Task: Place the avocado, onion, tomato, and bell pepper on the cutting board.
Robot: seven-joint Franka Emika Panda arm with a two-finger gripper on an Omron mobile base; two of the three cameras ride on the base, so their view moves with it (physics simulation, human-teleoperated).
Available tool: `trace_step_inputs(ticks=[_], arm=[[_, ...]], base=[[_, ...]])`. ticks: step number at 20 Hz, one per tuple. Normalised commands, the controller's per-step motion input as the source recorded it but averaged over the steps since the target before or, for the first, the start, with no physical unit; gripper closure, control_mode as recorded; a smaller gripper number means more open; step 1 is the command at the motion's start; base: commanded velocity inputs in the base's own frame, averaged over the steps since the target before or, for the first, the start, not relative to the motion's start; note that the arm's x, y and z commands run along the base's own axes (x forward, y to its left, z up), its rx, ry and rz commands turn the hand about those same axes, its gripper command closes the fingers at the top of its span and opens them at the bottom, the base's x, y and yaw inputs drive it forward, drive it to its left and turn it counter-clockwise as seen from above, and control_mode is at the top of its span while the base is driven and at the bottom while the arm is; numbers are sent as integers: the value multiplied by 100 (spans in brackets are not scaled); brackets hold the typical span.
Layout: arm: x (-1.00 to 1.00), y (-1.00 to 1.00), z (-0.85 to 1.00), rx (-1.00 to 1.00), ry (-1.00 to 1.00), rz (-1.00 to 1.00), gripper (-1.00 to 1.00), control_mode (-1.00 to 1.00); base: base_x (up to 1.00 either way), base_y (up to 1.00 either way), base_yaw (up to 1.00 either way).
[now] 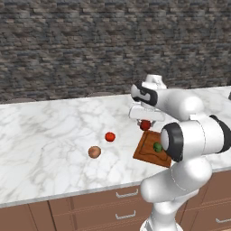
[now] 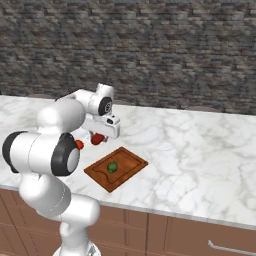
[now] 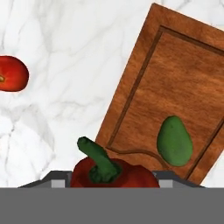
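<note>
My gripper (image 1: 145,122) is shut on a red bell pepper (image 1: 145,125) with a green stem and holds it above the counter, by the far left edge of the cutting board (image 1: 146,154). The hand view looks down past the bell pepper (image 3: 114,174) onto the reddish-brown cutting board (image 3: 175,74). The dark green avocado (image 3: 175,141) lies on the board near its grooved edge. The red tomato (image 1: 110,136) rests on the marble left of the board. Further left and nearer lies the tan onion (image 1: 94,152). From the right base view, the avocado (image 2: 112,167) sits mid-board (image 2: 129,161).
A white marble counter (image 1: 49,135) runs across the scene, with a dark stone wall (image 1: 90,45) behind it and wooden drawers (image 1: 90,207) below its front edge. My own arm (image 1: 189,140) covers the board's right part in the left base view.
</note>
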Motion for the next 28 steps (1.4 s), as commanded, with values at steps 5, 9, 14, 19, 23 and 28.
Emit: trace_step_inputs(ticks=[5,9,14,19,23,28], arm=[[0,-10,-39,0,0,-2,100,-100],[0,-1,-47,0,0,-1,100,-100],[0,-1,-43,0,0,-2,100,-100],[-21,-16,-24,0,0,-2,100,-100],[-28,-10,-13,0,0,-3,100,-100],[-15,0,-23,0,0,-2,100,-100]], base=[[0,0,0],[0,0,0],[0,0,0],[0,0,0],[0,0,0],[0,0,0]])
